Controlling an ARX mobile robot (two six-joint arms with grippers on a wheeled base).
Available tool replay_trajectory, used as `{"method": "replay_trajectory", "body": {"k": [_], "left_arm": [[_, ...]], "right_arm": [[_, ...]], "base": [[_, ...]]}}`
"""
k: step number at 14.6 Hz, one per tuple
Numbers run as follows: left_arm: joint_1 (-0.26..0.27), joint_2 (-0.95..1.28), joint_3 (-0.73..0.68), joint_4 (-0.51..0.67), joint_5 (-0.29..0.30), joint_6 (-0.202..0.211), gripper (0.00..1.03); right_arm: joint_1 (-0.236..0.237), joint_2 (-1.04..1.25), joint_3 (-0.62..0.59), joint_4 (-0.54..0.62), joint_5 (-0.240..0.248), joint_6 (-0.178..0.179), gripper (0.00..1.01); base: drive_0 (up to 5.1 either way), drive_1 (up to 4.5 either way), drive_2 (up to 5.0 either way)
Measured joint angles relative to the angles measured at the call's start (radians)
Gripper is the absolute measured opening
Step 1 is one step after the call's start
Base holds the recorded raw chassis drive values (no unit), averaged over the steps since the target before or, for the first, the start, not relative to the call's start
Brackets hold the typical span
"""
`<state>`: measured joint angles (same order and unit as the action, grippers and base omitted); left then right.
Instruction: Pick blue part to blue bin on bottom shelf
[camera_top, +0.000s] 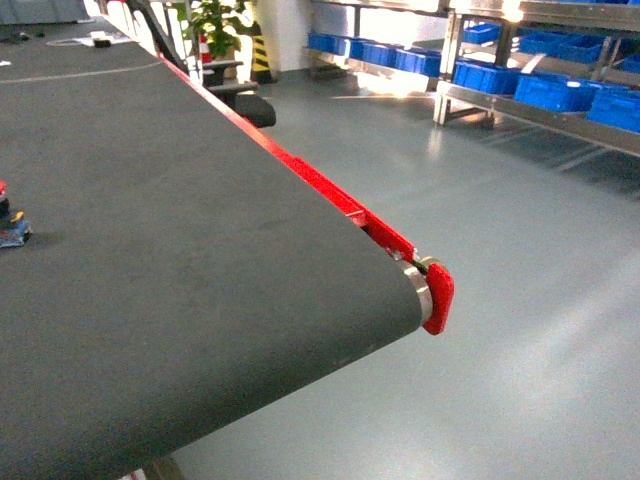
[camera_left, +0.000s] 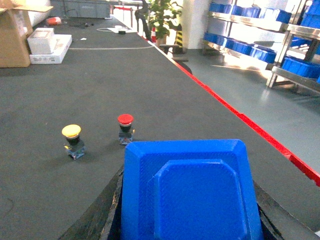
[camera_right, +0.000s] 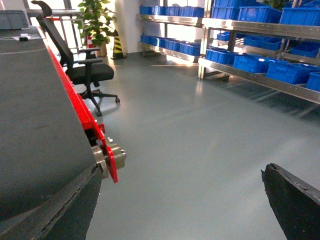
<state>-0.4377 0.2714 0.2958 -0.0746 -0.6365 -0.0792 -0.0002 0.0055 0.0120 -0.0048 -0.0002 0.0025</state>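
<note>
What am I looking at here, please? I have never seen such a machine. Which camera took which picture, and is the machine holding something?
It is a wheeled robot with two arms, each ending in a pincer. The head camera looks along a dark belt toward a rack of blue bins. The left wrist camera shows the left pincer holding a blue part over the belt, where a yellow button and a red button stand. The right wrist camera shows the right pincer open and empty, beside the belt's end, over the floor.
</note>
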Motion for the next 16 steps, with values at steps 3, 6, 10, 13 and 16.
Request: {"method": "replay_trajectory", "body": {"k": [3,6,10,13,16], "left_arm": [[0.0,0.0,0.0,0.0,0.0,0.0,0.43],[0.0,0.0,0.0,0.0,0.0,0.0,0.43],[0.0,0.0,0.0,0.0,0.0,0.0,0.43],[0.0,0.0,0.0,0.0,0.0,0.0,0.43],[0.0,0.002,0.0,0.0,0.0,0.0,0.43]], "right_arm": [[0.0,0.0,0.0,0.0,0.0,0.0,0.98],[0.0,0.0,0.0,0.0,0.0,0.0,0.98],[0.0,0.0,0.0,0.0,0.0,0.0,0.98],[0.0,0.0,0.0,0.0,0.0,0.0,0.98],[0.0,0.0,0.0,0.0,0.0,0.0,0.98]], "base": [[-1.5,-1.46,-1.5],[-1.5,-1.55,-1.5],[-1.5,-1.5,-1.5],[-1.5,-1.54,-1.5],[-1.5,-1.47,-1.5]]}}
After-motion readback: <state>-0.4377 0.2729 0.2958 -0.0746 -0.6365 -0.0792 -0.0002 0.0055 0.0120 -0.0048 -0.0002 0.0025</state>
